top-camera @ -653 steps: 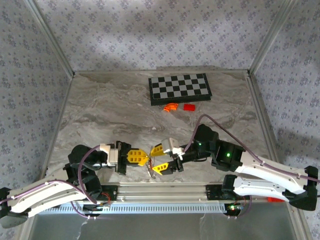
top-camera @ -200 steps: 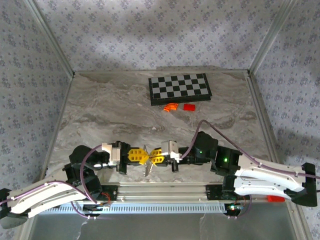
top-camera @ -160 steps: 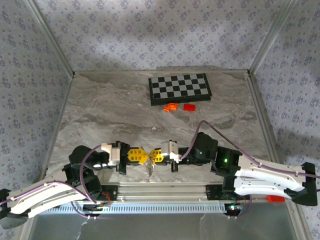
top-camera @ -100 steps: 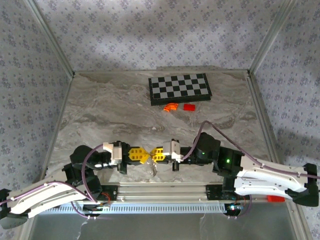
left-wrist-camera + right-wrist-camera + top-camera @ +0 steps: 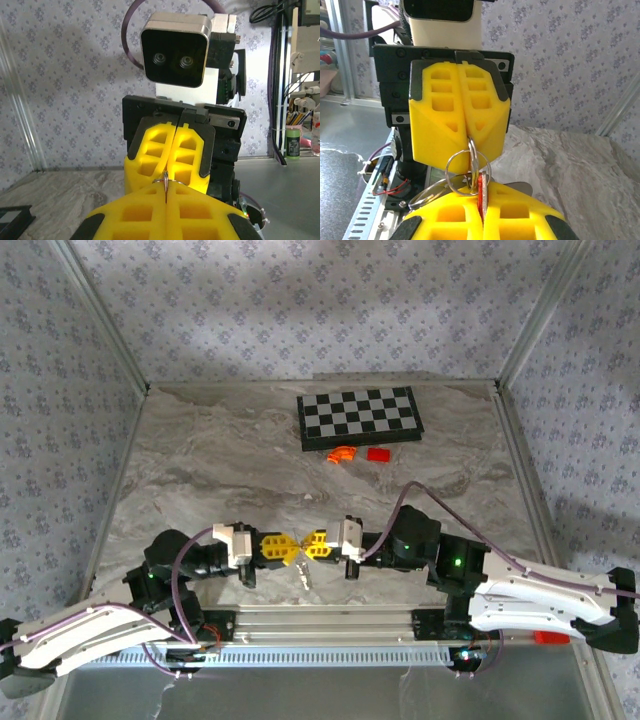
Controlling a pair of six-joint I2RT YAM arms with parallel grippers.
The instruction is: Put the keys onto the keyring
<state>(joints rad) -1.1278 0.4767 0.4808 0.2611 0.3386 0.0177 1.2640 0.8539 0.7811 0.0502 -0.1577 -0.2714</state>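
The marble-patterned table (image 5: 200,470) carries a chessboard (image 5: 360,416) at its far side, right of centre. The two arms reach toward each other along the near edge, and their yellow fingers meet tip to tip just left of centre.

The left gripper (image 5: 290,549) has its fingers pressed fully together. In the right wrist view it (image 5: 467,142) pinches the top of the keyring (image 5: 471,159), a cluster of thin silvery wire loops hanging below its tips. The right gripper (image 5: 307,546) is likewise closed. Its fingers (image 5: 445,215) clamp the key (image 5: 481,192), a small red piece standing on edge between them and touching the loops. From above, the metal cluster (image 5: 303,576) dangles just near of the meeting fingertips.

Just near of the chessboard lie a red block (image 5: 377,454) and an orange curved piece (image 5: 343,454), side by side, well apart from the grippers.
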